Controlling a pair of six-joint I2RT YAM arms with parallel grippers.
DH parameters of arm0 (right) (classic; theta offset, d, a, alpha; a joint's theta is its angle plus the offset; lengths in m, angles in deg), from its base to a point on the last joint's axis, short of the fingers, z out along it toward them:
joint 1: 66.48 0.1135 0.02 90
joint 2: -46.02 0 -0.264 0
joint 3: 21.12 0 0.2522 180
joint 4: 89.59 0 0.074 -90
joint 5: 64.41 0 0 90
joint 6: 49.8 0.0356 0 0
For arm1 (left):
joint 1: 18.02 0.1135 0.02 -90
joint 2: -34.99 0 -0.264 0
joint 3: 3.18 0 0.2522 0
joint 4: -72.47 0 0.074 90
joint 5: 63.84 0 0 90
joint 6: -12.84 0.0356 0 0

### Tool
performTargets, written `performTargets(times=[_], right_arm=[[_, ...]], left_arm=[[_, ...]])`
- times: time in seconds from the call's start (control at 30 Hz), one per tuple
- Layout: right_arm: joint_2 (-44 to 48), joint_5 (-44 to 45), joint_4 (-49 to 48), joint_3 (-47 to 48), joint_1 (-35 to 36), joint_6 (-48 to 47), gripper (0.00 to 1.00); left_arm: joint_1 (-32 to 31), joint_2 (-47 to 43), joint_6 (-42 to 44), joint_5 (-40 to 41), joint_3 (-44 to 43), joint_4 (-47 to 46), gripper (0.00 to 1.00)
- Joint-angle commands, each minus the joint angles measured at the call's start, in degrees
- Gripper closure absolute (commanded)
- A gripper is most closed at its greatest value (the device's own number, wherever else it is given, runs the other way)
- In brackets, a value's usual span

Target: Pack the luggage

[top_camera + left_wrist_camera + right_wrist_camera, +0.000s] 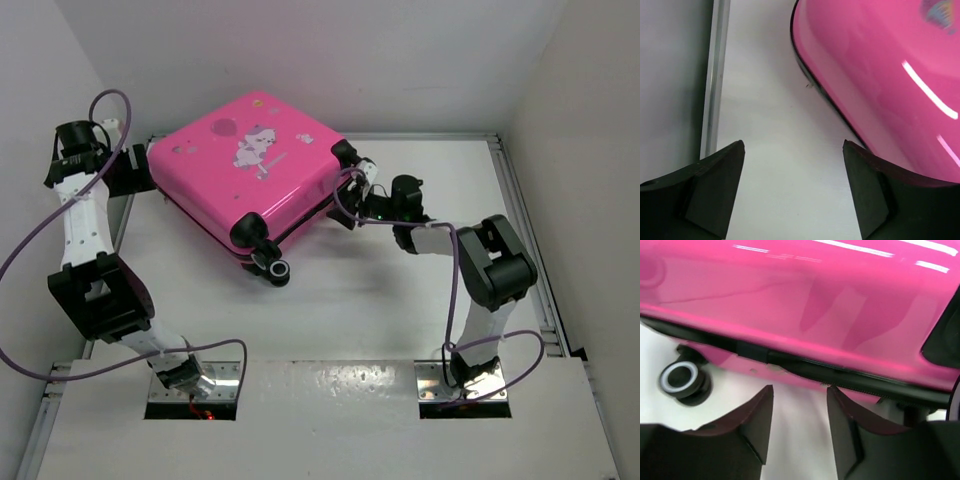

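Observation:
The luggage [245,175] is a hot-pink hard-shell suitcase with a white cartoon animal print. It lies flat and closed at the back of the table, its black wheels [272,264] toward me. My left gripper [140,172] is open and empty at its left corner; in the left wrist view the gripper [794,150] is over bare table and the pink shell [880,75] lies beside its right finger. My right gripper [362,188] is open and empty at the luggage's right side. In the right wrist view the gripper [800,390] points at the black zipper seam [805,367], near a wheel [682,380].
White walls enclose the table on the left, back and right. A metal rail [715,75] runs along the left edge, close to the left gripper. A similar rail [520,220] runs along the right edge. Purple cables loop off both arms.

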Motion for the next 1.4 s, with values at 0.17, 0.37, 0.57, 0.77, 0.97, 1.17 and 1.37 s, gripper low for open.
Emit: performTargets(times=[0.17, 0.37, 0.57, 0.77, 0.97, 1.17, 1.37], right_arm=[[4.1, -5.6, 0.8, -1.5, 1.8, 2.2, 0.43], [-1.8, -2.4, -2.8, 1.0, 4.0, 4.9, 0.42], [-7.0, 1.4, -5.5, 4.3, 5.8, 7.8, 0.41], [-10.0, 5.6, -8.2, 7.3, 7.2, 10.5, 0.43], [-11.0, 9.9, -10.9, 8.2, 9.0, 10.9, 0.69], [-11.5, 13.0, -11.7, 8.8, 9.7, 9.5, 1.00], [-13.1, 15.8, -11.2, 13.8, 10.4, 9.7, 1.00]], left_arm=[[1.3, -3.1, 1.2, -4.0, 5.3, -0.9, 0.08], [1.3, -5.0, -0.4, -2.2, 8.0, -1.5, 0.05], [2.5, -5.5, -3.3, -0.2, 10.0, -1.5, 0.05], [3.7, -5.5, -4.4, 0.4, 11.7, -1.5, 0.05], [3.7, -4.9, -5.8, 1.4, 13.7, -2.1, 0.05], [3.7, -2.2, -9.1, 0.8, 14.9, -3.2, 0.05], [-0.8, 4.4, -16.3, 1.4, 13.8, -11.6, 0.05]])
